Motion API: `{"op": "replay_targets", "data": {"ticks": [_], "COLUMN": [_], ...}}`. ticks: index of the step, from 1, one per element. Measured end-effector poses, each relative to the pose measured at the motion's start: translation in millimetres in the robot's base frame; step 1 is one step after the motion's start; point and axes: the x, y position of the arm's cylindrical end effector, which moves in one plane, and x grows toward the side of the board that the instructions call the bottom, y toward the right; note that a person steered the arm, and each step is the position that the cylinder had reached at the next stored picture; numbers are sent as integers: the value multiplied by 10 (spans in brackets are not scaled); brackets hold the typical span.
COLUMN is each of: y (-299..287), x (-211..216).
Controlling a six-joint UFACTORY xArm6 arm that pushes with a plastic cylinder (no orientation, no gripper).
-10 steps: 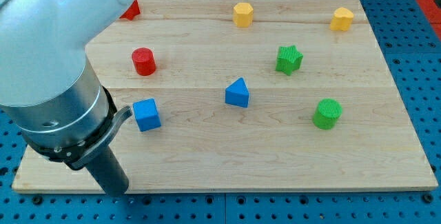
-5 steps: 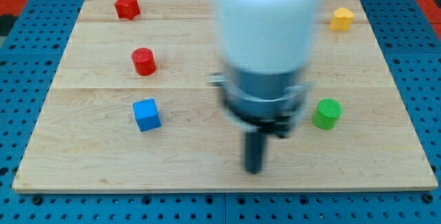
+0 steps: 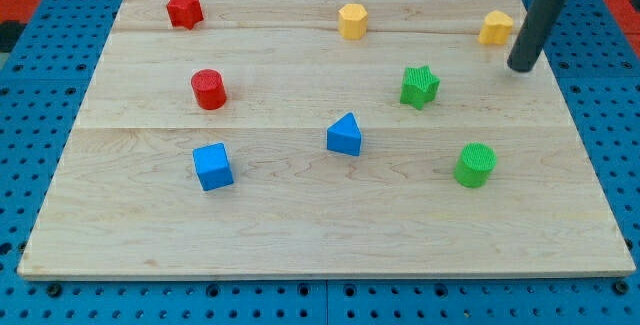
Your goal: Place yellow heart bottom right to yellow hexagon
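My tip (image 3: 520, 66) sits just below-right of the yellow heart (image 3: 495, 27) — apparently not touching it.

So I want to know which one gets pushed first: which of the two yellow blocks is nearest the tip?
The yellow block at the view's top right; my tip sits just below-right of it. The other yellow block, top centre, is far off to the left.

light: bright, even | shadows: faint, short | focus: sharp | blur: none | glare: none
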Motion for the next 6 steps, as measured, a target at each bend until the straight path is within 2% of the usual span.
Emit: {"op": "replay_targets", "data": {"ticks": [1,2,3,5,6], "y": [306,-128,-1207,-1181,-1556], "x": [-275,-606,-606,15,-339]}}
